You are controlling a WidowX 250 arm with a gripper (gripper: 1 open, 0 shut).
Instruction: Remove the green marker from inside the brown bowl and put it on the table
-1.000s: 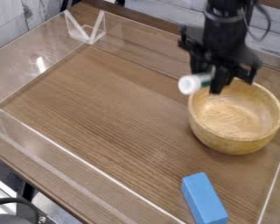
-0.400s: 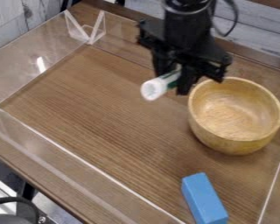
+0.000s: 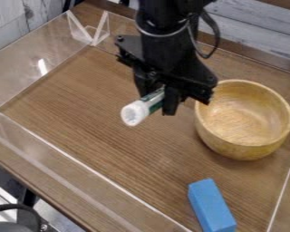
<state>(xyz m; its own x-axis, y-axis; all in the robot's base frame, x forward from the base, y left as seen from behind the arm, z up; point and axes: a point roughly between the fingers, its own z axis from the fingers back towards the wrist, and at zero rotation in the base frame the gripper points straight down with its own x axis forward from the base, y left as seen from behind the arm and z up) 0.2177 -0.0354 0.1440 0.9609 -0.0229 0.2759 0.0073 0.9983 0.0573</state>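
My gripper [image 3: 159, 97] is shut on the green marker [image 3: 140, 108], which hangs tilted above the table [image 3: 75, 118], its white cap end pointing down and left. Most of the green barrel is hidden between the black fingers. The brown bowl [image 3: 245, 118] sits to the right of the gripper, apart from it, and its inside looks bare.
A blue rectangular block [image 3: 212, 205] lies near the front right corner. Low clear acrylic walls [image 3: 26, 63] edge the table, with a clear folded piece [image 3: 87, 30] at the back left. The arm and its cables rise at the top centre.
The gripper has carried the marker leftward and toward the camera, away from the bowl's rim and out over the open wood.
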